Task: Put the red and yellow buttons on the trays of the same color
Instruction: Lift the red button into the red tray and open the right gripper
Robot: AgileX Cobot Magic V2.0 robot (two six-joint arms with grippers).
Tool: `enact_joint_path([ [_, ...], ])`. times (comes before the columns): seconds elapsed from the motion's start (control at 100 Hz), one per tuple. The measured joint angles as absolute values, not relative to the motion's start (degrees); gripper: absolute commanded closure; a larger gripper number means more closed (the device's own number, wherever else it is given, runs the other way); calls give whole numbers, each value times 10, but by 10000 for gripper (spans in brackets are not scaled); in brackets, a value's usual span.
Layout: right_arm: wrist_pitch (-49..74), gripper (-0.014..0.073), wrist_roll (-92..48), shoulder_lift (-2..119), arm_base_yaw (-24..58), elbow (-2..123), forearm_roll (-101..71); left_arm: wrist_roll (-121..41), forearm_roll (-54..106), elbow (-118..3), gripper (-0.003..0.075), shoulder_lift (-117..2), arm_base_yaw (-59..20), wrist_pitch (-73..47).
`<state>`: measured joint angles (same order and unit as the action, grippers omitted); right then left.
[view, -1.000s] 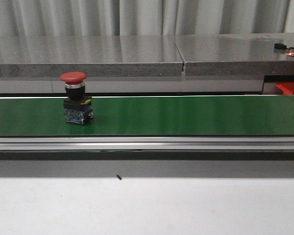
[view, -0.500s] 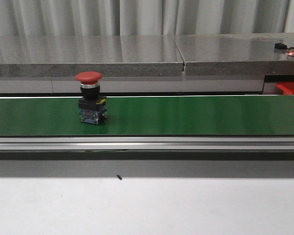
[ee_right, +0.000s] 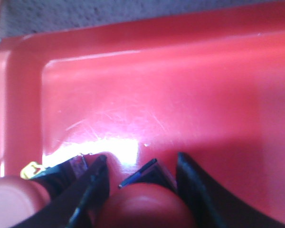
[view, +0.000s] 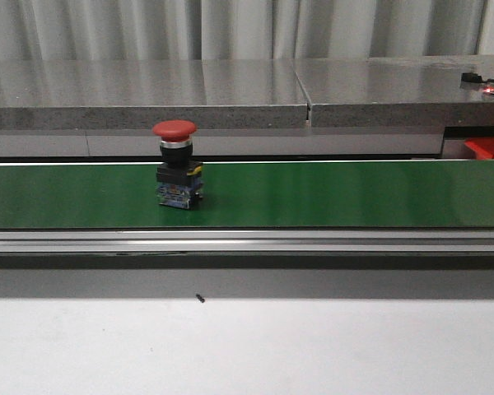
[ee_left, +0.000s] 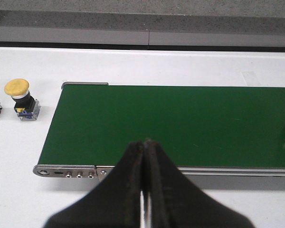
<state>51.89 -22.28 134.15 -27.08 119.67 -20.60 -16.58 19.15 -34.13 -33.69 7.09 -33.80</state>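
Over the red tray (ee_right: 190, 85), the right gripper (ee_right: 141, 183) straddles a red button (ee_right: 145, 206) (grip unclear); the left gripper (ee_left: 145, 156) is closed, empty.

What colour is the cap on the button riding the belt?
Red. The button on the green belt shows best in the front view.

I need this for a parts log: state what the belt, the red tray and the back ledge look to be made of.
Belt: smooth green rubber or plastic sheet, slight sheen, metal edge rail.
Red tray: glossy moulded plastic, probably; fine scratches and a bright glare show.
Back ledge: speckled grey stone or a stone-look laminate, polished and reflective.
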Motion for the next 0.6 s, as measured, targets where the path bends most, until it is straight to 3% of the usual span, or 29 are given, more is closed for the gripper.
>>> enact_joint_path([
  [0.27,519,411,-223,1360,-271,1197,-207,-166,191,-341,741,-337,71,-338],
  [0.36,519,326,-223,1361,-271,1198,-209,-166,191,-341,741,-337,71,-338],
  [0.5,519,81,-223,1361,-271,1199,-209,-166,191,-341,741,-337,71,-338],
  [0.6,519,33,-223,1361,-271,1199,-209,-166,191,-341,741,-337,71,-338],
])
